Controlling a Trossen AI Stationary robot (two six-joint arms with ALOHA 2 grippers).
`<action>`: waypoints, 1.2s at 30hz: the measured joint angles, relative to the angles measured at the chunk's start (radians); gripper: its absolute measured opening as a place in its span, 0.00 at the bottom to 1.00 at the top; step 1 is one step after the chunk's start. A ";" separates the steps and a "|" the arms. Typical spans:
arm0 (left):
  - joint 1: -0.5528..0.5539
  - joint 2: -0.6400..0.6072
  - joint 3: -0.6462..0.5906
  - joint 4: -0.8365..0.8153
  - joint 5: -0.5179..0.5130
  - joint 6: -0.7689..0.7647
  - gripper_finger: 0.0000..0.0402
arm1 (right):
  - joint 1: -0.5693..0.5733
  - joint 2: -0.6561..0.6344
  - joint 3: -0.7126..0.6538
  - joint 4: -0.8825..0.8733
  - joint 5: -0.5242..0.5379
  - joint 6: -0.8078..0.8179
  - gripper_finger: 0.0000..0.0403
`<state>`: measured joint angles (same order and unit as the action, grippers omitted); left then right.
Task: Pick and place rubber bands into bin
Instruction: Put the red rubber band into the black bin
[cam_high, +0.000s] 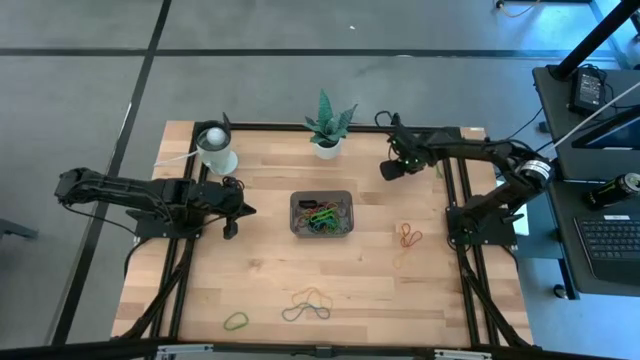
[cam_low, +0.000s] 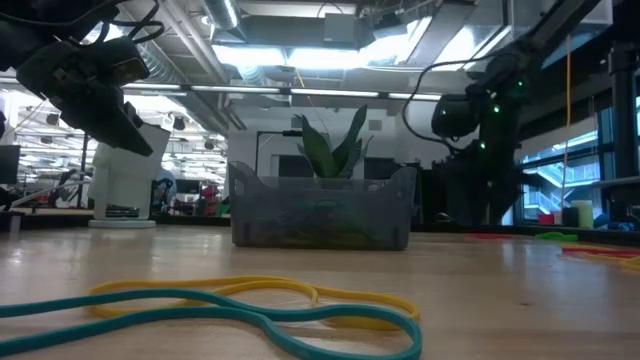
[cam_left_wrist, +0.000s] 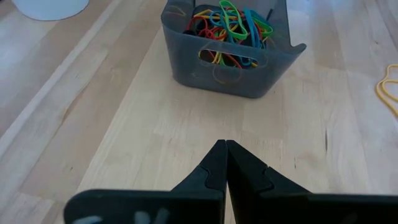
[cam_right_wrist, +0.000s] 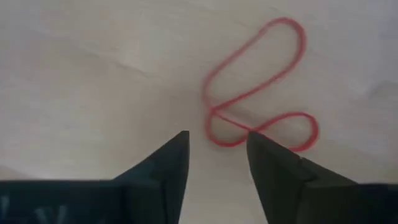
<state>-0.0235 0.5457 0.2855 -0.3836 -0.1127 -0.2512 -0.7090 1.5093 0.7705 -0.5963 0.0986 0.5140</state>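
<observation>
The dark grey bin (cam_high: 322, 213) stands mid-table on its base, holding several coloured rubber bands (cam_left_wrist: 227, 22). A red rubber band (cam_right_wrist: 255, 93) lies twisted flat on the wood. My right gripper (cam_right_wrist: 217, 137) is open and points down over it, and the band's lower loop lies just beside one fingertip. In the high view this gripper (cam_high: 390, 172) is right of the plant and hides the red band. My left gripper (cam_left_wrist: 225, 146) is shut, with nothing in it. It hangs above the table left of the bin (cam_left_wrist: 230, 56), pointing at it.
Loose bands lie on the wood: orange and red ones (cam_high: 408, 236) right of the bin, blue and yellow ones (cam_high: 308, 305) and a green one (cam_high: 236, 321) near the front edge. A potted plant (cam_high: 327, 128) and a white lamp (cam_high: 215, 150) stand at the far edge.
</observation>
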 joint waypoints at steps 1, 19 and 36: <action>0.000 0.000 0.000 0.000 0.000 0.000 0.00 | 0.000 0.000 -0.011 0.010 0.017 0.000 0.43; 0.000 0.000 0.000 0.000 0.003 -0.019 0.00 | -0.001 0.053 -0.091 0.121 0.056 0.001 0.10; 0.000 0.000 0.000 -0.001 -0.001 -0.016 0.00 | 0.125 -0.337 0.033 -0.251 -0.025 0.058 0.00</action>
<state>-0.0231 0.5457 0.2854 -0.3843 -0.1139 -0.2668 -0.5842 1.1721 0.8036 -0.8469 0.0740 0.5722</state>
